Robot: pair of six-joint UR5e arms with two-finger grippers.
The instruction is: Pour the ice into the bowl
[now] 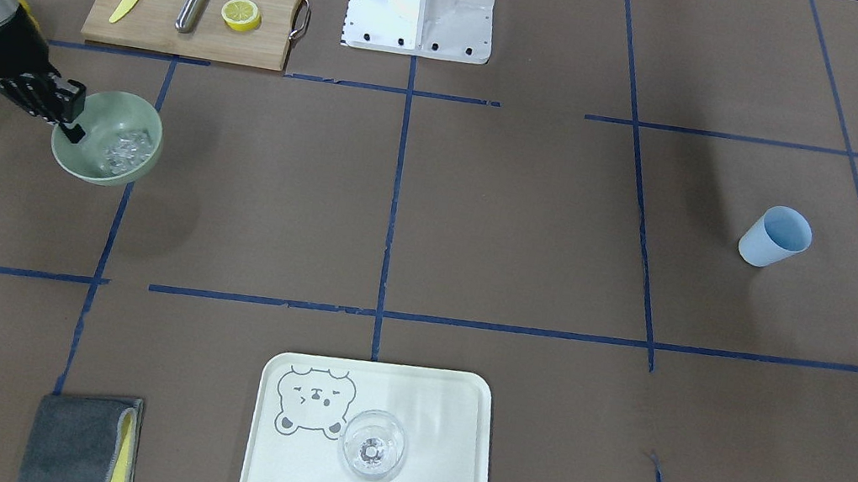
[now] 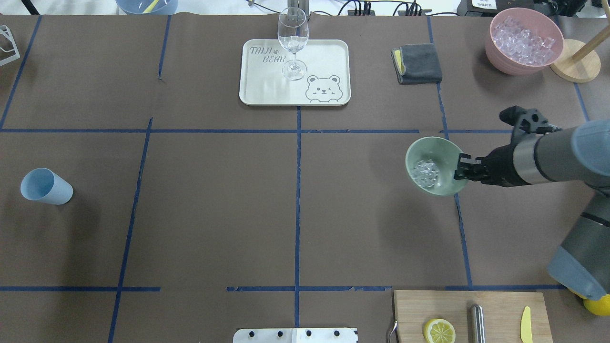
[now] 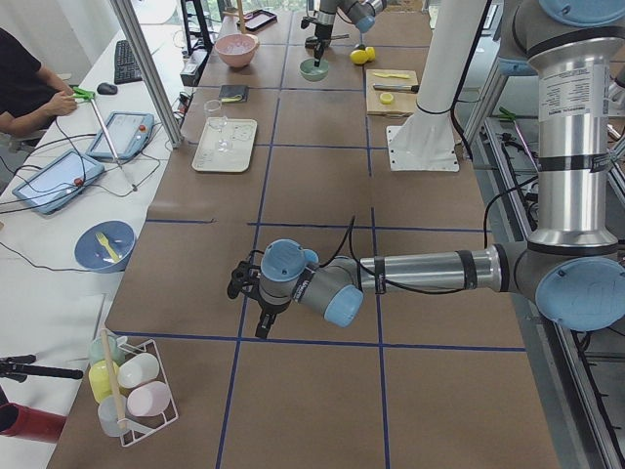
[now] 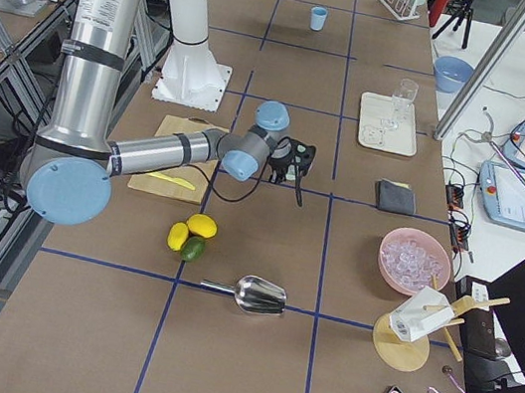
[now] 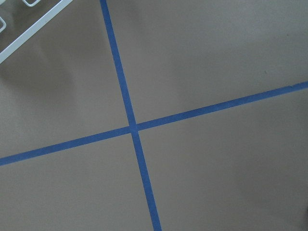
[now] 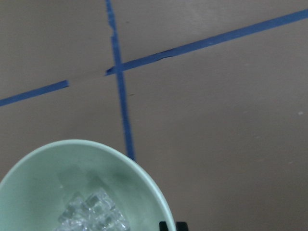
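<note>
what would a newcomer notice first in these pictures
The right gripper pinches the rim of the mint-green bowl, right of the table's middle in the overhead view, with a small heap of ice inside. Farther back, a wine glass stands on the bear tray, and a pink container of ice-like pieces sits at the far right corner.

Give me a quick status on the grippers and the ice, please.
Right gripper shut on the rim of the bowl. Left gripper far off, wide open. Ice lies in the bowl. Nothing crowding it.
</note>
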